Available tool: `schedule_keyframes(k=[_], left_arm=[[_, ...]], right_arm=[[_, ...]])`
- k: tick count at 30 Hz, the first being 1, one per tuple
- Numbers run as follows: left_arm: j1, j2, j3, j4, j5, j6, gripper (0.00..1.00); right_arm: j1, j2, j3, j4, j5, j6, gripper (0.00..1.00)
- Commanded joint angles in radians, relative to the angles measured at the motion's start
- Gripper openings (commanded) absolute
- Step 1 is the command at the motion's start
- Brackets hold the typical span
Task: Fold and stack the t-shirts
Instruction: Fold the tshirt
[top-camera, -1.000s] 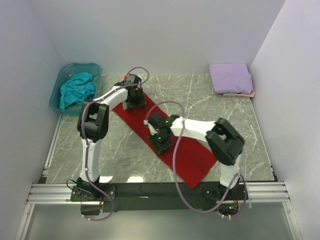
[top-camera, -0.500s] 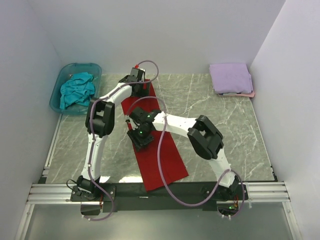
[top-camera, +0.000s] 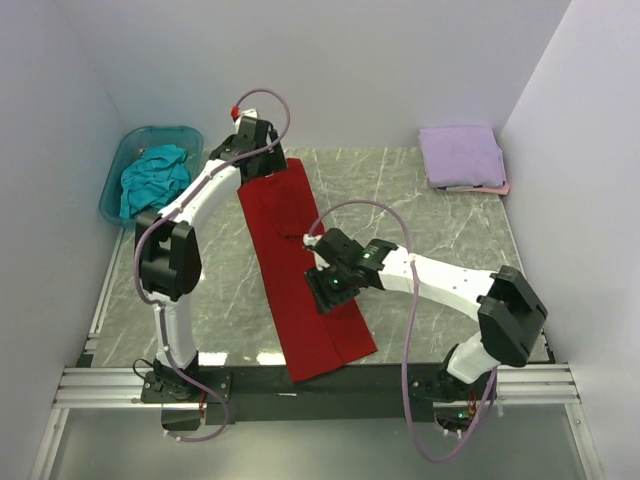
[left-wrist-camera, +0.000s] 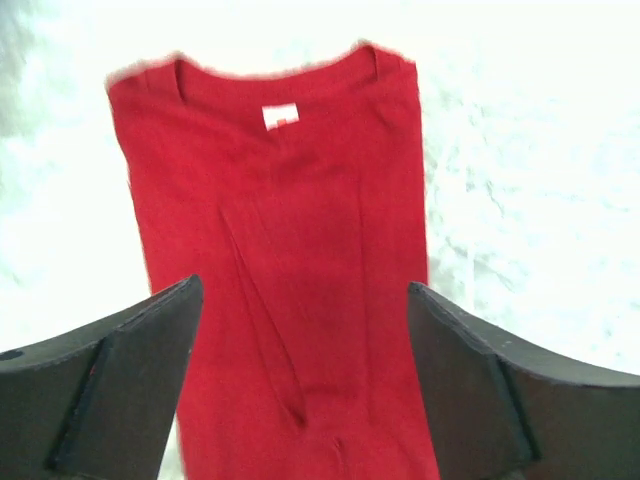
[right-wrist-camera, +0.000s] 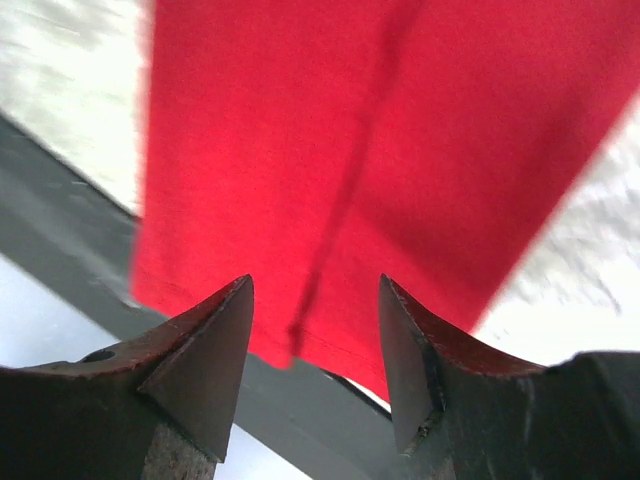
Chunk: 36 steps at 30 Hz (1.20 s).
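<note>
Our left arm reaches to 11 o'clock, the right crosses centre; left gripper (left-wrist-camera: 303, 285) and right gripper (right-wrist-camera: 315, 280) gape empty above the red shirt (top-camera: 290, 240). Four shirts: teal (top-camera: 155, 178) at 10, lavender (top-camera: 460, 152) on pink (top-camera: 502, 188) at 2.

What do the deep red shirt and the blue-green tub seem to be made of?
Deep red cloth t-shirt: soft matte fabric, maybe cotton knit; it creases and lies limp. Translucent blue-green tub: likely smooth plastic; its walls look see-through.
</note>
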Motion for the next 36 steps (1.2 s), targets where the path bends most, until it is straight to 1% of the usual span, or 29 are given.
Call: schedule_keyframes(k=[1, 5, 9, 12, 18, 21, 22, 25, 27, 28, 30, 32, 35, 36], left_arm=[[-0.043, -0.008, -0.096, -0.077, 0.004, -0.165, 0.86], [-0.095, 0.007, -0.147, -0.083, 0.01, -0.176, 0.79], [-0.111, 0.044, -0.182, -0.083, 0.008, -0.179, 0.78], [-0.111, 0.107, -0.181, -0.067, 0.002, -0.162, 0.77], [-0.111, 0.251, -0.078, -0.06, 0.031, -0.123, 0.76], [-0.111, 0.332, 0.011, -0.071, 0.045, -0.128, 0.76], [-0.111, 0.354, 0.067, -0.077, 0.053, -0.13, 0.76], [-0.109, 0.423, 0.168, -0.079, 0.056, -0.137, 0.76], [-0.108, 0.466, 0.218, -0.074, 0.061, -0.142, 0.77], [-0.108, 0.477, 0.259, -0.07, 0.061, -0.142, 0.78], [-0.102, 0.498, 0.29, -0.042, 0.071, -0.127, 0.81], [-0.091, 0.503, 0.321, -0.031, 0.061, -0.11, 0.87], [-0.07, 0.462, 0.316, -0.025, 0.058, -0.102, 0.95], [-0.066, 0.41, 0.281, -0.022, 0.051, -0.1, 0.96]], right_arm=[[-0.034, -0.07, -0.066, 0.032, 0.059, 0.038, 0.6], [-0.078, -0.113, -0.118, 0.054, 0.059, 0.046, 0.59], [-0.111, -0.133, -0.141, 0.071, 0.054, 0.054, 0.59], [-0.121, -0.136, -0.156, 0.085, 0.048, 0.057, 0.59], [-0.143, -0.124, -0.165, 0.094, 0.043, 0.052, 0.58], [-0.163, -0.118, -0.175, 0.108, 0.042, 0.051, 0.58], [-0.18, -0.11, -0.178, 0.111, 0.034, 0.049, 0.58], [-0.2, -0.092, -0.179, 0.115, 0.046, 0.038, 0.58], [-0.21, -0.086, -0.173, 0.112, 0.053, 0.031, 0.58], [-0.215, -0.08, -0.173, 0.112, 0.053, 0.031, 0.58], [-0.223, -0.072, -0.165, 0.108, 0.054, 0.028, 0.58], [-0.223, -0.07, -0.161, 0.095, 0.053, 0.034, 0.58], [-0.221, -0.079, -0.165, 0.078, 0.045, 0.058, 0.58], [-0.221, -0.087, -0.168, 0.075, 0.046, 0.067, 0.58]])
